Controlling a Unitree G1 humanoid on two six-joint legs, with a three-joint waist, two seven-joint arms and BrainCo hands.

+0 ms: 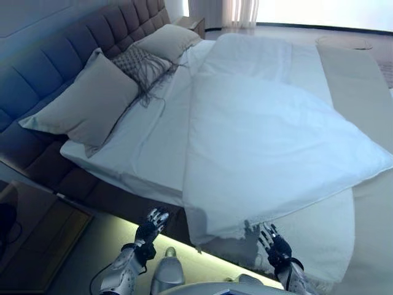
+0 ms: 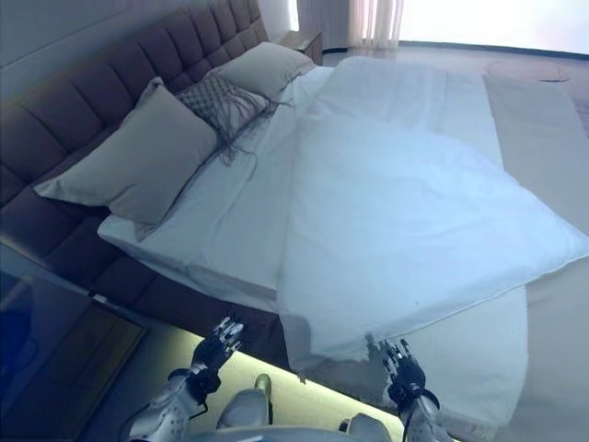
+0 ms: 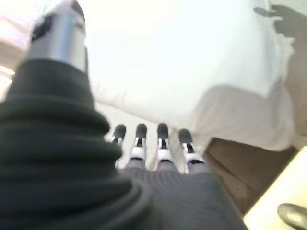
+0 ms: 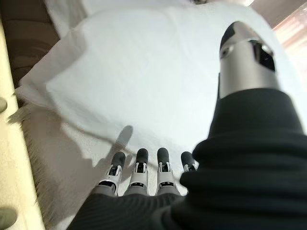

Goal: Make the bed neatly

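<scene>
A white duvet (image 1: 270, 141) lies skewed across the bed, one corner hanging over the near side edge and another poking out to the right. The white sheet (image 1: 153, 135) shows bare left of it. Two grey pillows (image 1: 86, 101) and a patterned cushion (image 1: 140, 64) lean on the tufted headboard (image 1: 55, 55). My left hand (image 1: 150, 226) hovers open below the bed's side, apart from the duvet's hanging corner (image 3: 240, 115). My right hand (image 1: 274, 243) is open too, fingers straight, just short of the duvet's lower edge (image 4: 86, 129). Neither hand holds anything.
A beige bed runner (image 1: 362, 110) lies along the foot end at the right. A dark bedside table (image 1: 37, 233) stands at the lower left. A lit strip of floor (image 1: 202, 258) runs under the bed's side. A window with curtains (image 1: 239, 12) is at the far end.
</scene>
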